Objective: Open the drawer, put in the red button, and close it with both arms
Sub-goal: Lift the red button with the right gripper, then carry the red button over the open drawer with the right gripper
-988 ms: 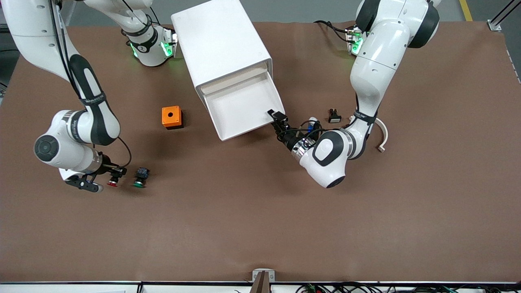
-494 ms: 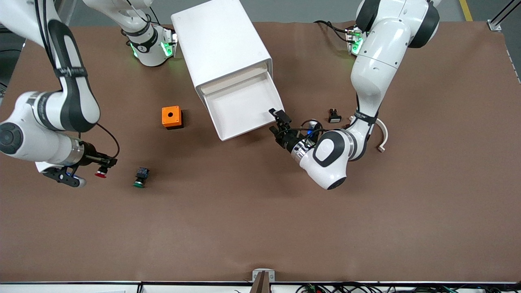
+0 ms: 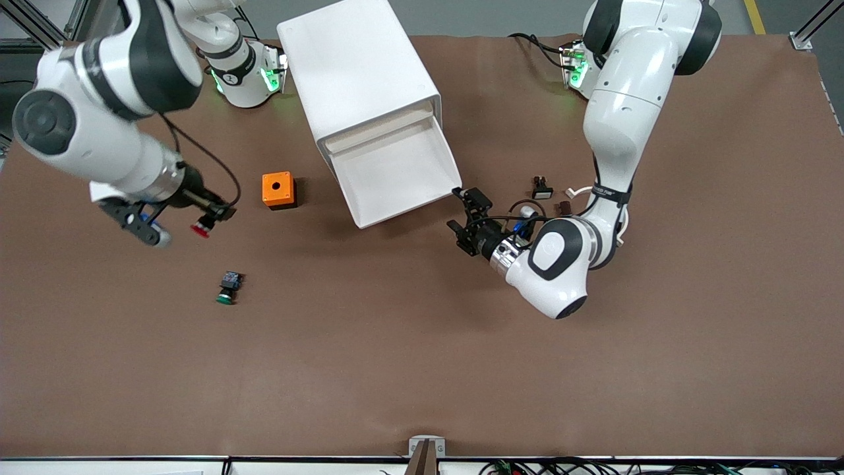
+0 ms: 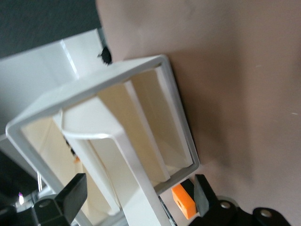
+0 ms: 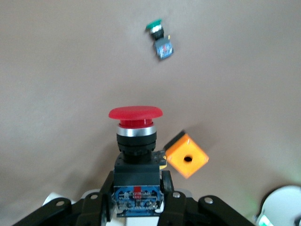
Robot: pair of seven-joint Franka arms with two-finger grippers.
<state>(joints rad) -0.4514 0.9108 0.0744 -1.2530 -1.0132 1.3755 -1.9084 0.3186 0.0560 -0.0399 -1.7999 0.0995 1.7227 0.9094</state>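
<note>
The drawer (image 3: 395,173) stands pulled out of the top of the white cabinet (image 3: 359,72), and nothing shows in it. My right gripper (image 3: 210,218) is shut on the red button (image 3: 200,229) and holds it above the table beside the orange box (image 3: 278,190). In the right wrist view the red button (image 5: 135,136) stands upright between my right gripper's (image 5: 136,188) fingers. My left gripper (image 3: 461,216) is open and empty, just off the drawer's front corner at the left arm's end. In the left wrist view it (image 4: 136,197) faces the drawer's front (image 4: 117,136).
The green button (image 3: 226,289) lies on the table nearer the front camera than the orange box, and shows in the right wrist view (image 5: 159,37). A small black and white button (image 3: 542,189) and small parts (image 3: 564,208) lie by the left arm.
My right gripper has lifted the red button from beside the green button and carried it toward the orange box. My left gripper has drawn back from the drawer's front corner.
</note>
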